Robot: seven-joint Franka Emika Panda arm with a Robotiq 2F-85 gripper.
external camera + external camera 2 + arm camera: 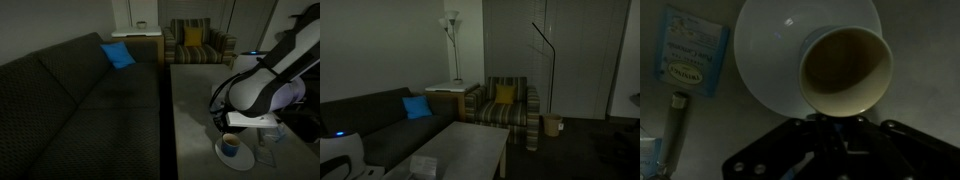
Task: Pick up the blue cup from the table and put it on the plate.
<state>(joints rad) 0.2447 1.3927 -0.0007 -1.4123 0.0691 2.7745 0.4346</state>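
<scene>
Over at nine o'clock in your wrist view, a pale blue-white packet (688, 50) lies on the table (735, 120). Below it, toward eight o'clock, is a thin dull tube-like thing (676, 115), too dim to name. Across from these, the plate (770, 50) fills the twelve o'clock stretch, round and white. The blue cup (845, 68) overlaps the plate's lower right edge, about one o'clock from centre, with its yellowish-tan inside turned toward your camera. Your gripper (832, 122) comes up from six o'clock with its fingers drawn tight onto the cup's near rim, pinching it.

In an exterior view, a dark sofa (70, 100) takes the nine o'clock half, with a blue cushion (118, 55) on its back corner. A striped armchair (195, 42) stands at twelve o'clock, beyond the table's far end. At four o'clock your arm (265, 85) bends down over the table's near corner, and the cup sits at the plate directly under the gripper. You cannot tell whether the cup's base touches the plate.

In an exterior view with a floor lamp (451, 40) at eleven o'clock, the table runs toward six o'clock.
</scene>
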